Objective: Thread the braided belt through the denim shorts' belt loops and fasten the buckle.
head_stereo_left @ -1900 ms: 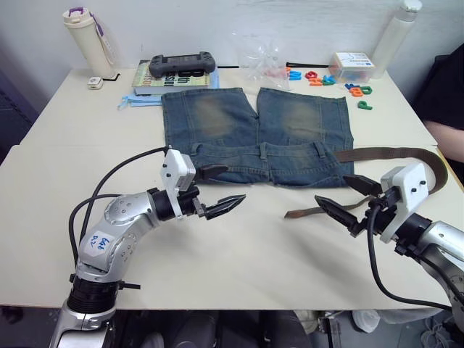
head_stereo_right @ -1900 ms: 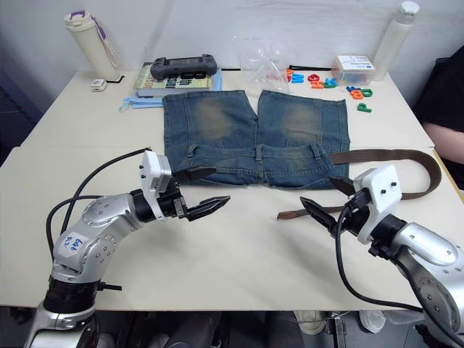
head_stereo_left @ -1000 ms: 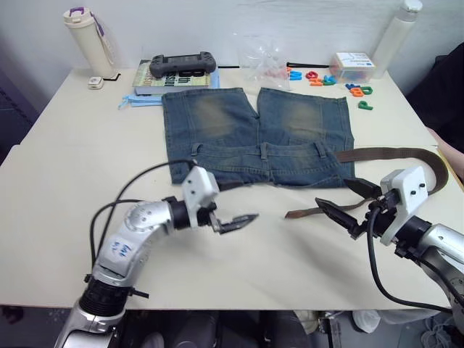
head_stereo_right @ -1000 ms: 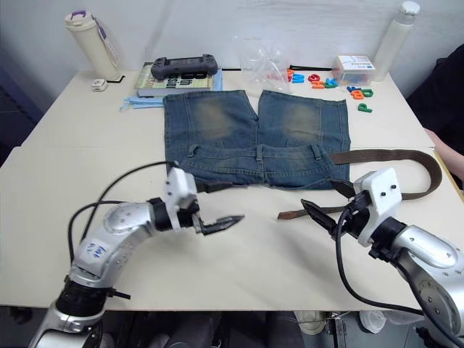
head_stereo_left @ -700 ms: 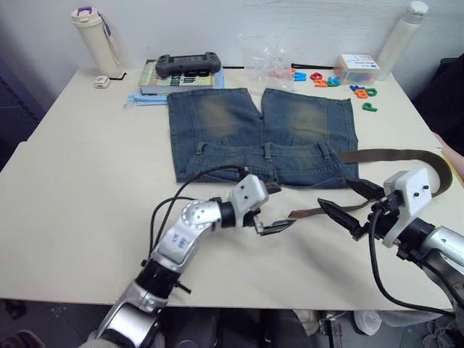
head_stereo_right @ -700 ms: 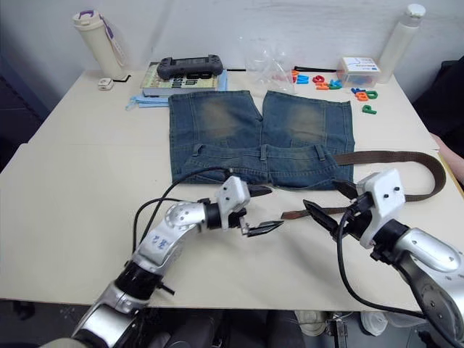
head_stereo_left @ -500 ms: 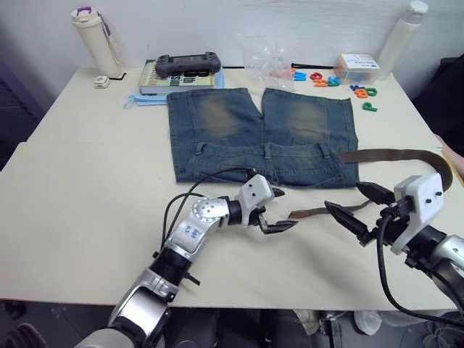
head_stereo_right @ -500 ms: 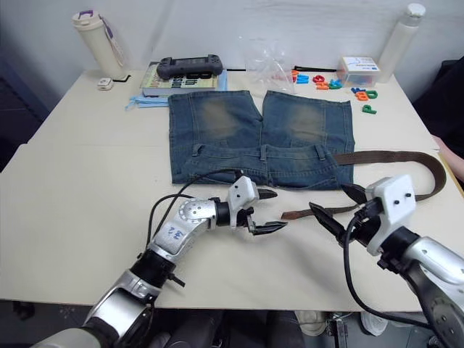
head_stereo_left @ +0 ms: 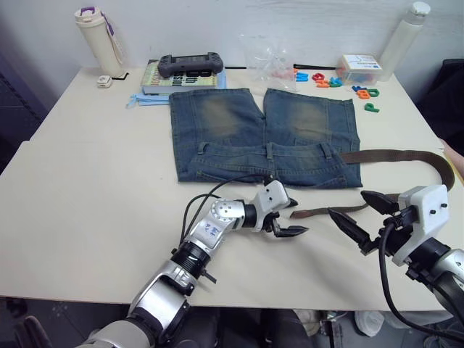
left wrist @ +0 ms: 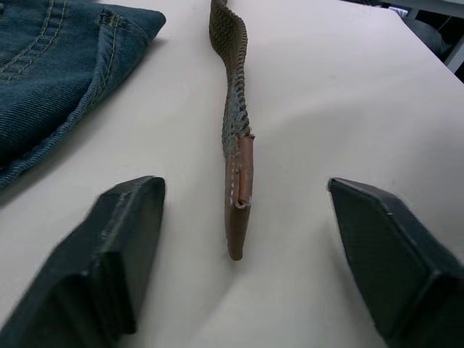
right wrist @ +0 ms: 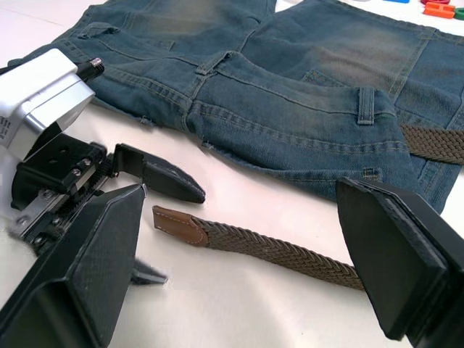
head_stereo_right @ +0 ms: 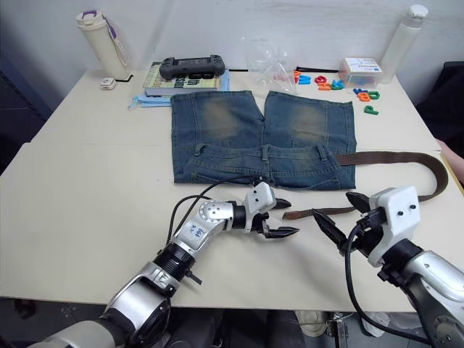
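braided belt (head_stereo_right: 377, 157) lying flat on the table (head_stereo_right: 87, 181), dark brown weave, tan leather tip just beside the denim shorts (head_stereo_right: 262, 138), my left gripper (head_stereo_left: 288, 218) spread wide around that tip without touching it, my right gripper (head_stereo_left: 362, 217) also released, nearby over the strap

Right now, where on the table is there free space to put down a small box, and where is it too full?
Free: the wide bare strip of table left of the denim shorts, and the front edge below the left gripper. Crowded: the back edge, with bottle, book, plastic letters, and the area around the braided belt by the right gripper.
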